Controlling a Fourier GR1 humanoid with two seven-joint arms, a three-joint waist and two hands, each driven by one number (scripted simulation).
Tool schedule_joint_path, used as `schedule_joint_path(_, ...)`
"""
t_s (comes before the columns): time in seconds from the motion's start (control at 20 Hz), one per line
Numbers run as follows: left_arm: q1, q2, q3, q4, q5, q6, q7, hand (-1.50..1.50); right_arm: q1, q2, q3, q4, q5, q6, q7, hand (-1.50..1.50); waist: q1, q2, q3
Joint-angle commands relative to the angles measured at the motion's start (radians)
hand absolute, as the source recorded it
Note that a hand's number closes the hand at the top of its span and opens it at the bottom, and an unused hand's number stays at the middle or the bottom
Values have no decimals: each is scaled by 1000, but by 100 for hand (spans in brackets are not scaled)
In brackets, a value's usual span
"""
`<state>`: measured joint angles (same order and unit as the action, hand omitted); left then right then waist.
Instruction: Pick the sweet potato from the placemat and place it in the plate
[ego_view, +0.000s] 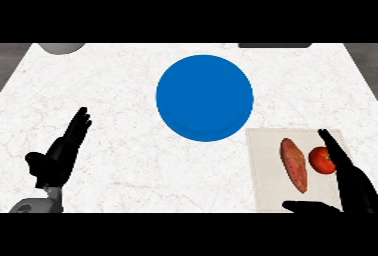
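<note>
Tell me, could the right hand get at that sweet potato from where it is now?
Probably yes. The right hand is open just beside the sweet potato on the placemat; only the tomato sits between them, close to its fingers.

I look steeply down on the pale marbled bench (111, 100). A blue plate (204, 97) sits near the middle, bare. At lower right lies a light placemat (269, 145), its far left corner close to the plate's rim. On it a sweet potato (294, 165) lies lengthwise, with a red tomato (320, 160) just beside it on the right. My right hand (347, 175) reaches over the mat, fingers straight, partly covering the tomato, thumb spread below the sweet potato. My left hand (63, 150) rests open at lower left, fingers up.
</note>
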<state>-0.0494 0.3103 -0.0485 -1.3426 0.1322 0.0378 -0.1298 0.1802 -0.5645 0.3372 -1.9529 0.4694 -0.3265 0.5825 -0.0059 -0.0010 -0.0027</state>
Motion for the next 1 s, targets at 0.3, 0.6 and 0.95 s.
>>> schedule_joint_path(0.3,32,-17,13,-2,-22,-21,-21,0,-55,-50,-38,-126,-34,300,358,-150,6,0,2)
schedule_joint_path(0.6,19,-14,37,-15,-20,-60,-12,0,-83,16,-11,24,34,358,332,-150,7,1,3)
schedule_joint_path(0.95,0,-14,95,-15,-35,-87,13,0,-177,136,-53,132,66,451,316,-150,8,1,3)
